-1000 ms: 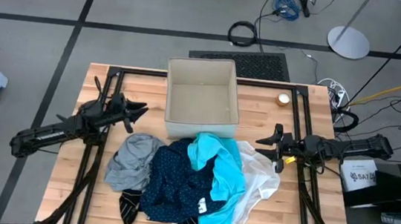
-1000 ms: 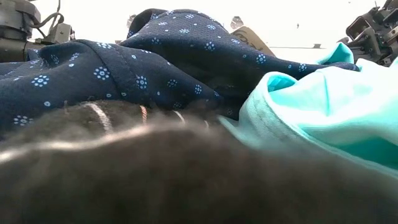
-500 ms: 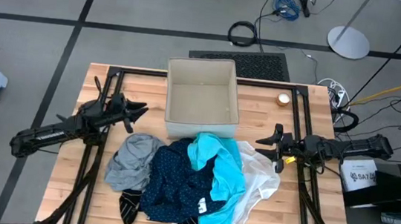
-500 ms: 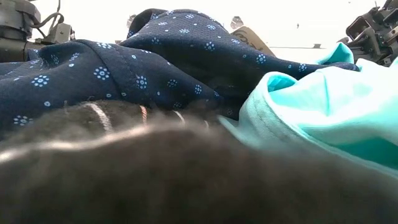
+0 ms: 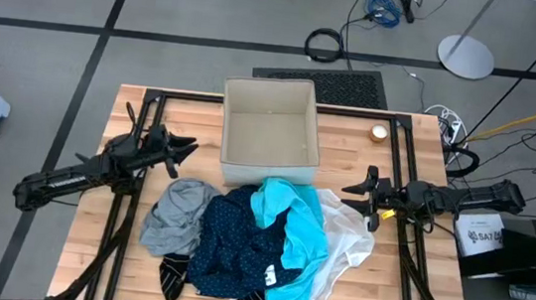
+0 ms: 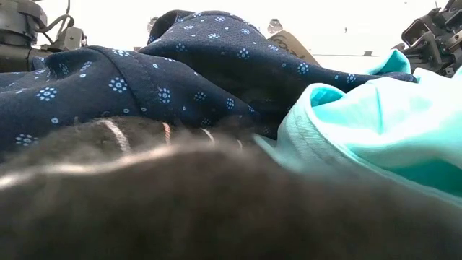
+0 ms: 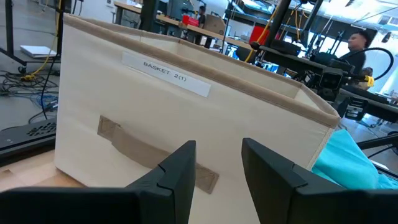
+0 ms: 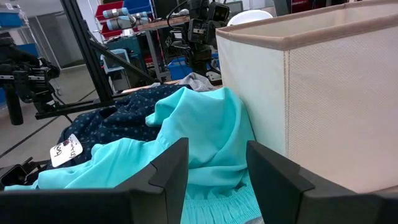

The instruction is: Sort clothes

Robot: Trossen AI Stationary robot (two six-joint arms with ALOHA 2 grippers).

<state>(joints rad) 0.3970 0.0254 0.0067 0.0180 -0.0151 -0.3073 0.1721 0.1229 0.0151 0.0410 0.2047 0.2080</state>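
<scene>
The clothes lie in a heap on the table's near half: a grey top (image 5: 174, 210) at the left, a navy dotted piece (image 5: 238, 242) in the middle, a turquoise shirt (image 5: 297, 235) over it, a white sheer piece (image 5: 346, 240) at the right, black striped socks (image 5: 173, 277) at the near edge. My left gripper (image 5: 188, 148) stands open at the table's left, level, pointing at the beige box (image 5: 268, 130). My right gripper (image 5: 348, 190) stands open at the right, level, just beside the white piece and pointing at the heap. Neither holds anything.
The beige fabric box (image 7: 186, 106), open on top, stands at the table's far middle, touching the heap's far edge. A small round roll (image 5: 378, 134) lies at the far right. Black frame rails (image 5: 132, 206) run along both table sides. A person (image 7: 357, 43) shows far off in the room.
</scene>
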